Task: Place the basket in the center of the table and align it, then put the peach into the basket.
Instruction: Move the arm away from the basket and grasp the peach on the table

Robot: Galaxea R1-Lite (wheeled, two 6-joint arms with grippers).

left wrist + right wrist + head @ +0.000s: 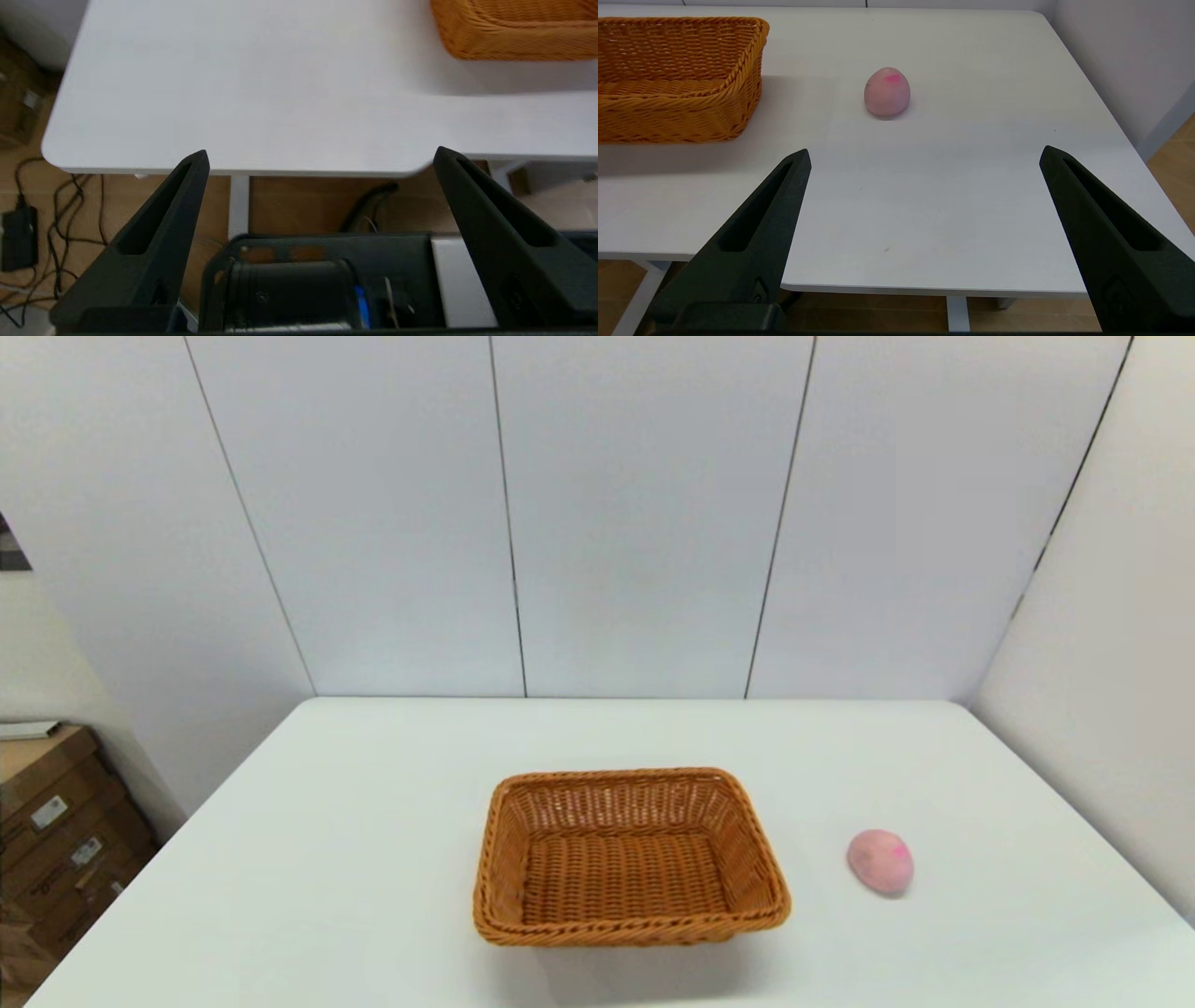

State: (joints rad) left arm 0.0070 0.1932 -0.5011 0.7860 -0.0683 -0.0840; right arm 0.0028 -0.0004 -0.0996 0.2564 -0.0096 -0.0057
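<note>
This looks like a lab or test room. A large white rectangular tabletop with rounded corners (373, 859) stands in a corner of plain grey-white panelled walls (635, 523). Brown cardboard boxes with labels (56, 821) are stacked beside it, and loose black cables (60, 219) lie on the wood-toned floor (299, 200).

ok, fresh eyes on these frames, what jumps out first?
The orange wicker basket, empty, sits near the middle of the white table. The pink peach lies alone on the table to the robot's right of it. Both pincers, left and right, are open, back by the table's near edge.
</note>
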